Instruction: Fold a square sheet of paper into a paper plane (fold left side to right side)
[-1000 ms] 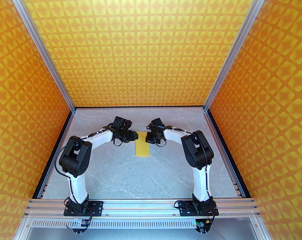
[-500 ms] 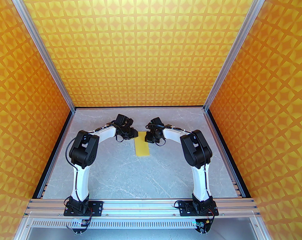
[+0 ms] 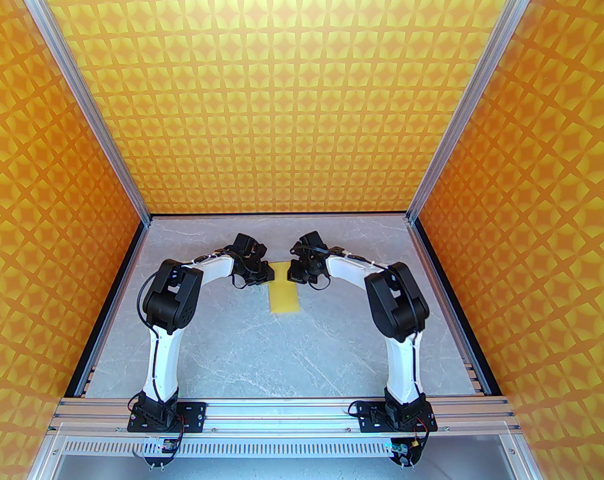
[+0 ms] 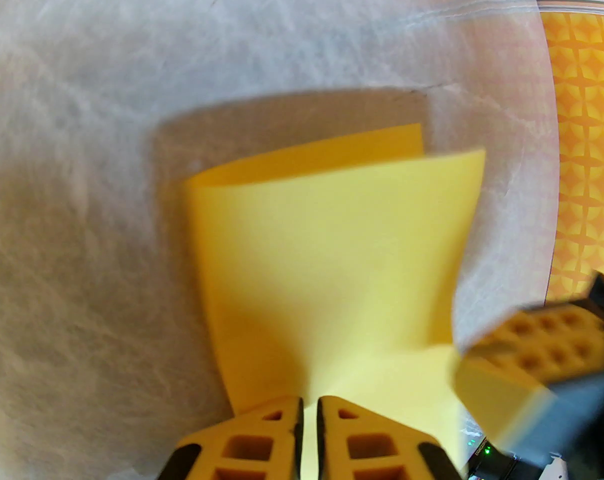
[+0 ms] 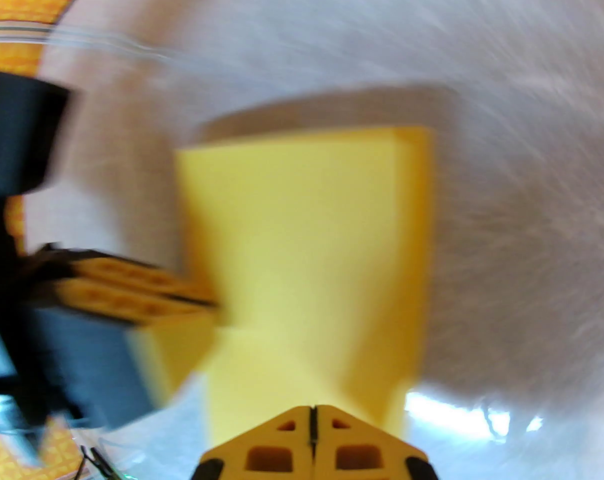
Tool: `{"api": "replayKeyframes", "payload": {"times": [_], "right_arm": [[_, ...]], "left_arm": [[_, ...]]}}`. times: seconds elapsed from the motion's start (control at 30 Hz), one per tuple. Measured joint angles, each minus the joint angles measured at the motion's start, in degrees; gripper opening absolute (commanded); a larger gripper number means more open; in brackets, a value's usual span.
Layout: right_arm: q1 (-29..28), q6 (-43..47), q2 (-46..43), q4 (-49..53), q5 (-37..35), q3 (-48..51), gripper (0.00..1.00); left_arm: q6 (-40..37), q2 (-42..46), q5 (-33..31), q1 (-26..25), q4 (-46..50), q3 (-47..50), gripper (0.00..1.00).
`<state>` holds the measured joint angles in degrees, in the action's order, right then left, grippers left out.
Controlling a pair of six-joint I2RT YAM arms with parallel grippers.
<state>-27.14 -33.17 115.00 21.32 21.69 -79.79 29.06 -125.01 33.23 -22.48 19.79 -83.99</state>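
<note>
With the left-to-right fold apparently made, the left gripper (image 4: 309, 413) and right gripper (image 5: 313, 413) are each pressing down on the far end of the square sheet of paper (image 3: 284, 293), which is lying centrally toward the far edge of the table (image 3: 242, 358).

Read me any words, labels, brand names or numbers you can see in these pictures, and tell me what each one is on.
No text can be read in these pictures.
The square sheet of paper: plain yellow, no print.
The walls: a star pattern, no lettering.
The small circuit board below the left arm's base: any marking is too small to read.
</note>
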Motion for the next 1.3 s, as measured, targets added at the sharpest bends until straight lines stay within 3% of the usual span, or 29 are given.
{"api": "replayKeyframes", "payload": {"times": [0.23,0.43,1.3], "right_arm": [[-6.05,-11.37,-2.91,-10.45,1.33,7.45,0.0],[-8.13,-16.22,-2.21,-13.97,1.49,8.15,0.0],[-8.04,-11.19,3.52,-6.93,1.27,5.49,0.0]], "left_arm": [[0.04,0.0,0.44,0.0,-1.27,0.68,0.16],[0.28,0.0,0.66,0.0,-1.88,0.92,0.16],[1.36,0.13,1.29,0.0,-3.74,1.81,0.17]]}}
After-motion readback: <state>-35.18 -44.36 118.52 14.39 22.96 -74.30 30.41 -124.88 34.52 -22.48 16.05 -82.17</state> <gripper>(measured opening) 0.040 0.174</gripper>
